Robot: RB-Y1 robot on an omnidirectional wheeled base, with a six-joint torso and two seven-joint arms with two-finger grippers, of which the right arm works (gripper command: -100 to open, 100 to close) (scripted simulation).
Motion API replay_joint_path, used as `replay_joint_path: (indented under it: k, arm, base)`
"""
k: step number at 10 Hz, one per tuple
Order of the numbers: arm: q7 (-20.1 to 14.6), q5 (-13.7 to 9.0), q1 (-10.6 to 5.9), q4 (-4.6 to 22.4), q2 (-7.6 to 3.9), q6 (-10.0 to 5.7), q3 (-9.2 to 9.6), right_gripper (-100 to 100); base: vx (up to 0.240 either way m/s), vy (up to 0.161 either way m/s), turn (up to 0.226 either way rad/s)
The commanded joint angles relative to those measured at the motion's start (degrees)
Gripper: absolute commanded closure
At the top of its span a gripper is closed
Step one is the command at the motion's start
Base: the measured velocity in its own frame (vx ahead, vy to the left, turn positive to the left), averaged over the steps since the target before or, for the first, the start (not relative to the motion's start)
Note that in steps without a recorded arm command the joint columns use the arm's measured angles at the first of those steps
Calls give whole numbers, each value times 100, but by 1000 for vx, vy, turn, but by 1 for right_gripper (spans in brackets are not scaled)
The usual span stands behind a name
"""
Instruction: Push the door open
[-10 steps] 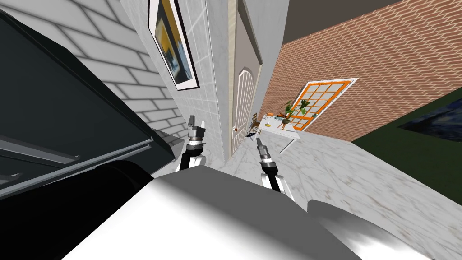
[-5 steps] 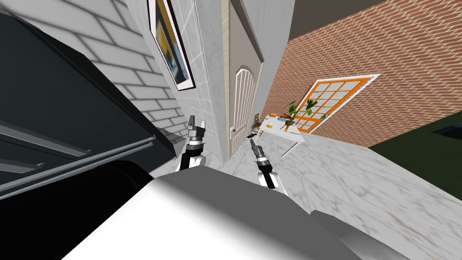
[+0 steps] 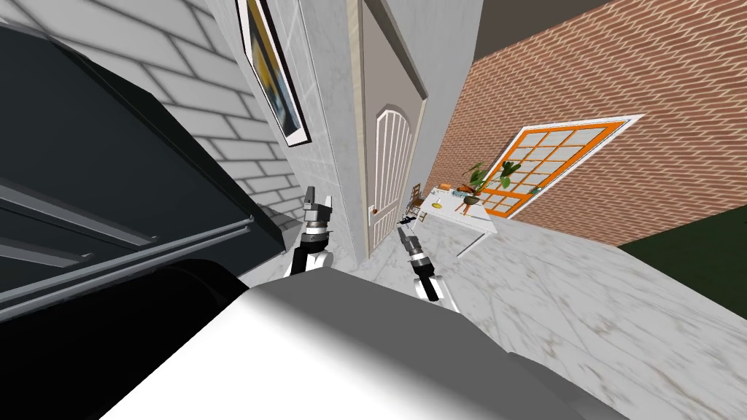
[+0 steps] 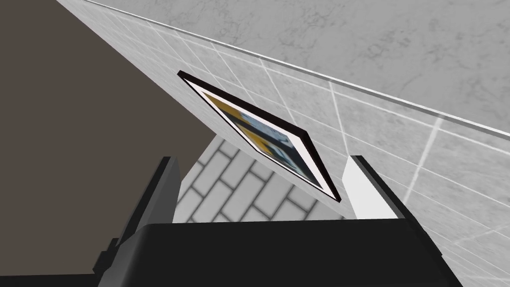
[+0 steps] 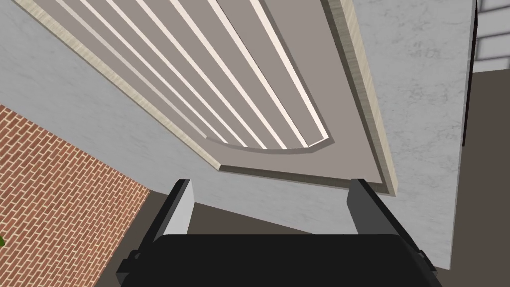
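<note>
The door (image 3: 392, 175) looks matt and smooth, its frame (image 5: 362, 94) pale wood-grained, the far wall (image 3: 583, 73) rough brick.

I count one arched, panelled door (image 3: 390, 171) with one round knob (image 3: 373, 211), one framed picture (image 3: 276, 73), one orange-framed window (image 3: 558, 164), one white table (image 3: 461, 213), one chair (image 3: 415, 195), and two grippers: left gripper (image 3: 320, 194), right gripper (image 3: 400, 229).

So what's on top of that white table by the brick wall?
A leafy plant in a dark pot, a yellow round thing and something orange sit on the table. Other bits are too small to name, and the plant hides whatever is behind it.
</note>
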Motion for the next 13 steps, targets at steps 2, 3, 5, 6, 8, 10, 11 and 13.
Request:
replay_joint_path:
  k: [2, 3, 5, 6, 8, 10, 11, 13]
  arm:
    - [230, 347, -165, 340, 30, -37, 112, -100]
    - [289, 443, -210, 428, 41, -43, 144, -100]
    - [464, 726, -343, 688, 75, -61, 241, -100]
    - [519, 816, -385, 771, 91, -67, 272, -100]
    - [685, 1085, -512, 1018, 139, -84, 364, -100]
    - [842, 1339, -631, 1251, 195, -101, 451, -100]
    - [892, 1420, -669, 1326, 216, -106, 478, -100]
    - [1042, 1662, -783, 1548, 278, -122, 561, -100]
  base:
    - [74, -129, 104]
    - [86, -151, 134]
    - [96, -127, 83]
    - [101, -143, 123]
    - [88, -121, 104]
    - [108, -115, 100]
    - [107, -109, 101]
    - [96, -109, 95]
